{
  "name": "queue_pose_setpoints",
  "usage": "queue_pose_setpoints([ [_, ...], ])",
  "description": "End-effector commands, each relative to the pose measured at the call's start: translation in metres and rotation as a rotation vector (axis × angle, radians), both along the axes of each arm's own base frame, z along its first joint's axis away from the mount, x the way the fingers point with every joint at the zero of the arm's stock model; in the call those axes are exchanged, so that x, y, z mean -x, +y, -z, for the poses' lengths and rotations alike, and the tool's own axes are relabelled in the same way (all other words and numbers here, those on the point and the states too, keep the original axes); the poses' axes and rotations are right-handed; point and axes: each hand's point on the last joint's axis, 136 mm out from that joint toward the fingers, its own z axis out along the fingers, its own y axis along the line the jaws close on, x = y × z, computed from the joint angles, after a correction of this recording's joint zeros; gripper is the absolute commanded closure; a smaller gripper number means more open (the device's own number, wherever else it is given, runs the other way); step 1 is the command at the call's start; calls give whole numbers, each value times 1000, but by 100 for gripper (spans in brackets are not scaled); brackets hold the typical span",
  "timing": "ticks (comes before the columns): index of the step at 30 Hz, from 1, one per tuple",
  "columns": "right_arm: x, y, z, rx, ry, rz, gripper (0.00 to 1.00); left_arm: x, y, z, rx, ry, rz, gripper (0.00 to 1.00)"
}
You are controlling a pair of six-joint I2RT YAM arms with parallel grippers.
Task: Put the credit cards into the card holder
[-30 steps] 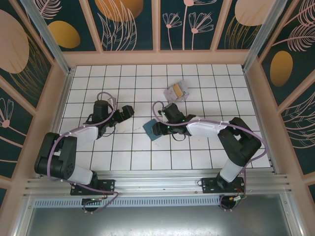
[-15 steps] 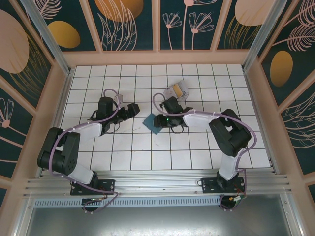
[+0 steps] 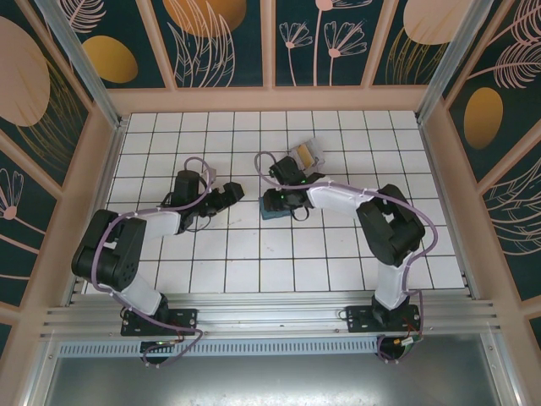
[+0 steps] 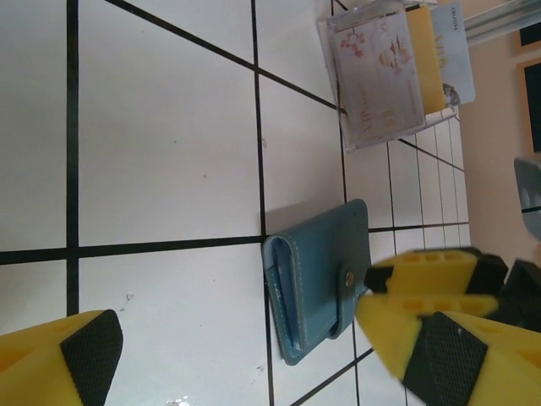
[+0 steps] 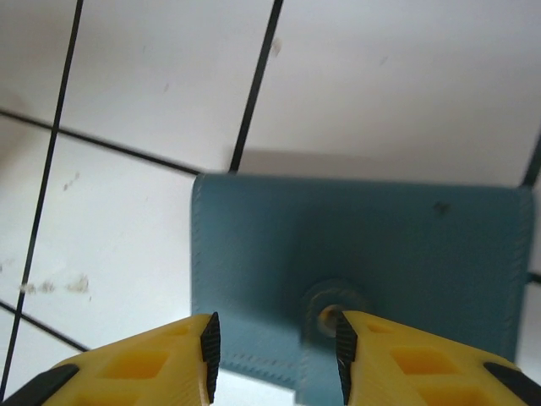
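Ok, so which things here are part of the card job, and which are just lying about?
Job: credit cards, bunched in a clear case; closed teal card holder.
Just there: white tiled table; floral wall panels.

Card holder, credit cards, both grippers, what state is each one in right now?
card holder, folded shut, lying flat.
credit cards, bunched together, outside the card holder and apart from it.
left gripper, open, empty.
right gripper, open, jaws either side of the card holder's snap, gripping nothing.
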Motion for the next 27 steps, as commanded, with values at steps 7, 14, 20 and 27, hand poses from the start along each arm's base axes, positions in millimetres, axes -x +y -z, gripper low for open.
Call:
queue_pose_setpoints([
  [7, -8, -20, 10, 169, -24, 78, 57, -17, -10, -16, 0, -40, 42, 6],
  [14, -13, -8, 23, 163, -5, 48, 60, -18, -11, -15, 13, -39, 40, 8],
  [20, -11, -13, 18, 166, -36, 50, 87, -17, -11, -15, 7, -34, 44, 8],
  [27, -28, -10, -34, 83, -191, 23, 100, -19, -22, -21, 37, -38, 75, 11],
])
